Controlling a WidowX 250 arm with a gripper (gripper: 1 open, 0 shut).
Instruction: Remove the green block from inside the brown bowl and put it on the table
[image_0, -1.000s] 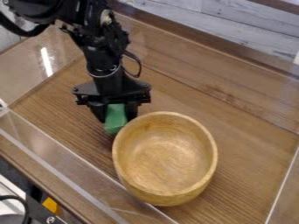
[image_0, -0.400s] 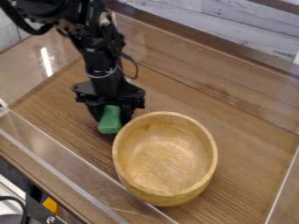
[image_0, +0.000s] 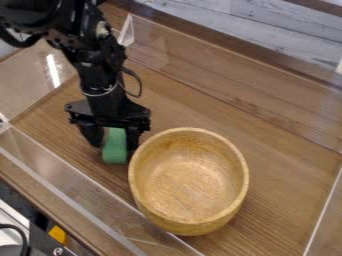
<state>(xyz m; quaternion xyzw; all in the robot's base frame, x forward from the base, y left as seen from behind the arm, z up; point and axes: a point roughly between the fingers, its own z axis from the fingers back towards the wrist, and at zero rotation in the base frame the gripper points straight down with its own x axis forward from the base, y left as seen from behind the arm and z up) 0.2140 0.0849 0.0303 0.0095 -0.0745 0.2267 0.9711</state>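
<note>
One green block sits between the spread fingers of the single claw on the table; one brown bowl lies just right.

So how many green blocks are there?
1. The green block is on the table, between the gripper fingers, just left of the brown bowl. The bowl looks empty, so none hides there.
</note>
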